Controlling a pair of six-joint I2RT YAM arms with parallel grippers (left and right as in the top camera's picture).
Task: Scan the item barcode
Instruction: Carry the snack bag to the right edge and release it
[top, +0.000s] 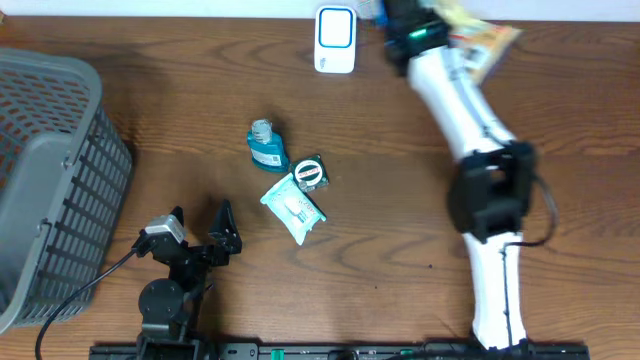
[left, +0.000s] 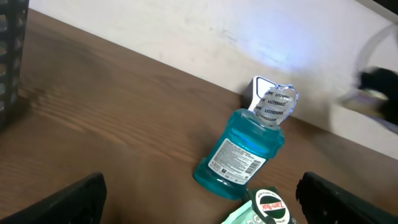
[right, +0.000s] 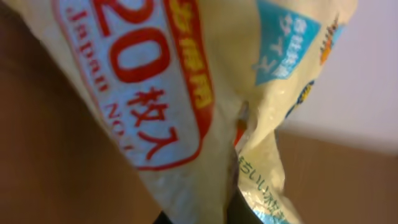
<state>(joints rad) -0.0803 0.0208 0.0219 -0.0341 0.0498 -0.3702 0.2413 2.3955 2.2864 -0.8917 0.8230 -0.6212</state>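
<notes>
Over the far edge of the wooden counter (top: 400, 220), the right tool (top: 443, 25) is pinching a yellow packet (top: 490, 45) near the white scanner (top: 335, 40), and the scan itself seems to be over, while the left tool (top: 200, 216) is sitting wide open.

Shop checkout setup: barcode scanner (top: 334, 38), shopping basket (top: 95, 200).

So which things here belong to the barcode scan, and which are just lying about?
In use:
yellow packet, held in the right gripper
white scanner

Lying about:
Listerine bottle
Zam-Buk tin
pale packet
grey basket
</notes>
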